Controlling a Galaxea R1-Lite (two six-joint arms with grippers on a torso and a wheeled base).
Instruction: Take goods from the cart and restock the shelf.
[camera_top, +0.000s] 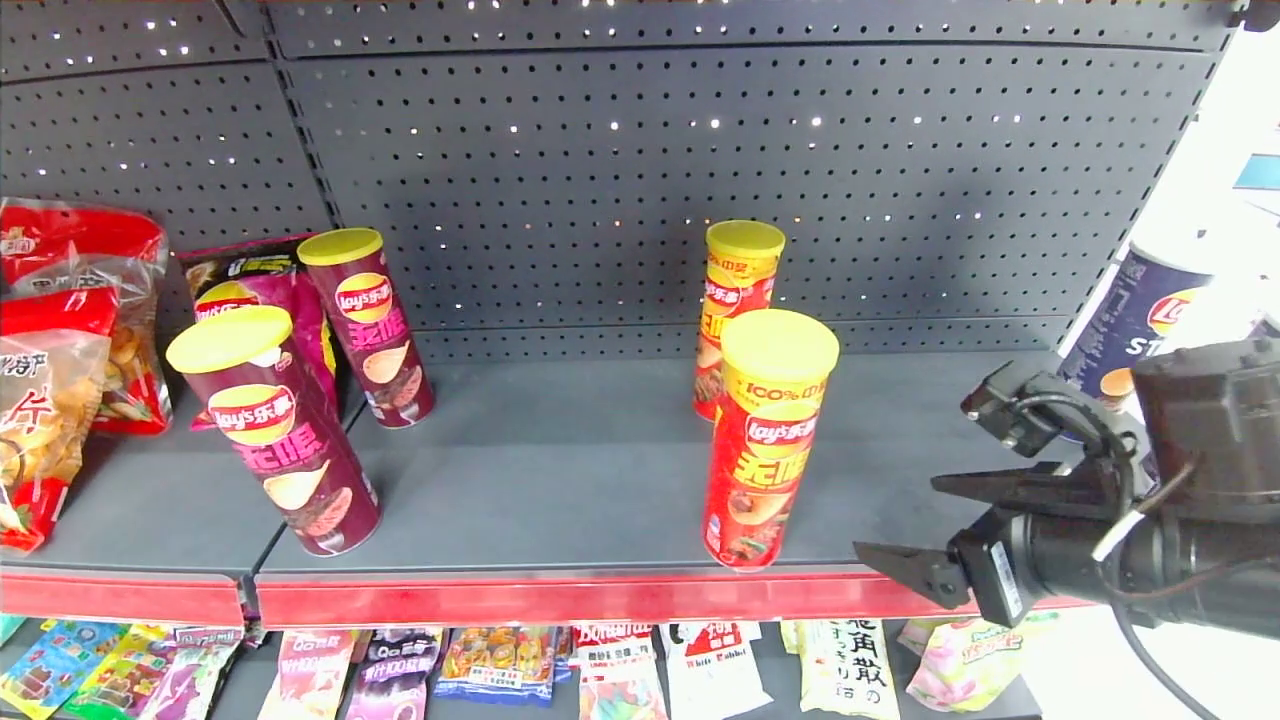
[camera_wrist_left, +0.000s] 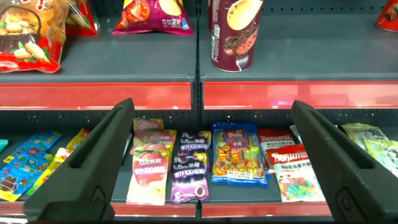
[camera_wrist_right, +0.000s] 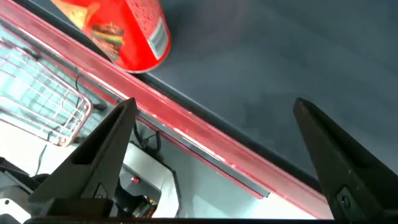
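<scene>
Foremost, a cylindrical red chip canister (camera_top: 768, 440) with a glossy printed wall and a flat yellow lid stands upright at the front edge of the matte grey metal shelf (camera_top: 560, 470), with a second red canister (camera_top: 735, 300) just behind it. Two maroon canisters (camera_top: 275, 430) stand well apart toward the robot's left, near crinkled foil bags (camera_top: 60, 340). Right gripper (camera_top: 900, 520) hangs level at the red shelf lip (camera_top: 560, 600), its tapered black fingers spread and empty. Left gripper (camera_wrist_left: 211, 168), fingers likewise parted and empty, faces flat pouches (camera_wrist_left: 186, 168) on the lower tier.
</scene>
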